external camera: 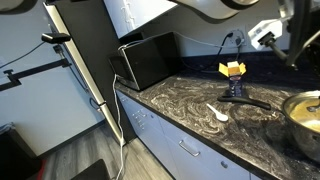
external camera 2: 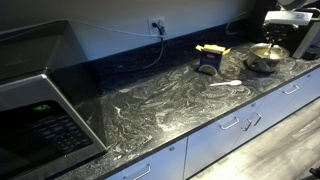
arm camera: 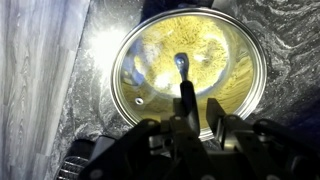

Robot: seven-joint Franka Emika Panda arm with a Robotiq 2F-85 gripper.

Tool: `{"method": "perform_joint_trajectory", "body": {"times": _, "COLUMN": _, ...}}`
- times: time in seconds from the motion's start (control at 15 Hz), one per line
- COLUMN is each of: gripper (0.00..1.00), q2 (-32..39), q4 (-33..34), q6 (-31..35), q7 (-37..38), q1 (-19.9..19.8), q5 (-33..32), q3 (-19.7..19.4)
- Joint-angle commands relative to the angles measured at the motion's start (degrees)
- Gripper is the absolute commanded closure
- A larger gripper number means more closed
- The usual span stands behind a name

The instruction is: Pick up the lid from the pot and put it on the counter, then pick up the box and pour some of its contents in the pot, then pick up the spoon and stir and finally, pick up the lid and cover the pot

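Note:
The lid (arm camera: pixel 190 60), clear glass with a metal rim, lies on the pot (arm camera: pixel 128 100) over yellow contents. My gripper (arm camera: pixel 198 92) reaches in from below with its jaws drawn close together at the centre knob (arm camera: pixel 180 62), whose top shows just past the fingertips. In the second exterior view the gripper (external camera: pixel 300 50) (external camera 2: pixel 277 42) hangs over the steel pot (external camera: pixel 303 115) (external camera 2: pixel 264 58) at the counter's end. The blue box (external camera: pixel 232 69) (external camera 2: pixel 211 49) with yellow flaps stands behind the white spoon (external camera: pixel 218 112) (external camera 2: pixel 230 83), which lies on the marbled counter (external camera: pixel 185 105) (external camera 2: pixel 160 110).
A black microwave (external camera: pixel 150 58) (external camera 2: pixel 40 110) stands at the far end of the counter. The pot's dark handle (external camera: pixel 243 98) reaches in front of the box. White drawers (external camera: pixel 180 148) run below the counter, and a cable hangs from a wall socket (external camera 2: pixel 157 24).

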Motion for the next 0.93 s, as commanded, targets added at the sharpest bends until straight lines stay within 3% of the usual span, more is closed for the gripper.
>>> {"method": "perform_joint_trajectory", "body": {"times": 0.0, "gripper": 0.99, "q2": 0.48, "q4": 1.52, "q6": -0.92, "q7": -1.83, "q1": 0.37, "q5": 1.35, "q3": -0.76}}
{"method": "perform_joint_trajectory", "body": {"times": 0.4, "gripper": 0.96, "q2": -2.42, "q4": -0.45, "q6": 0.06, "q7": -2.67, "q1": 0.73, "q5": 1.09, "q3": -0.74}}
{"method": "perform_joint_trajectory", "body": {"times": 0.87, "gripper": 0.96, "q2": -12.61, "q4": -7.02, "q6": 0.4, "q7": -5.7, "q1": 2.4, "q5": -0.35, "q3": -0.75}}
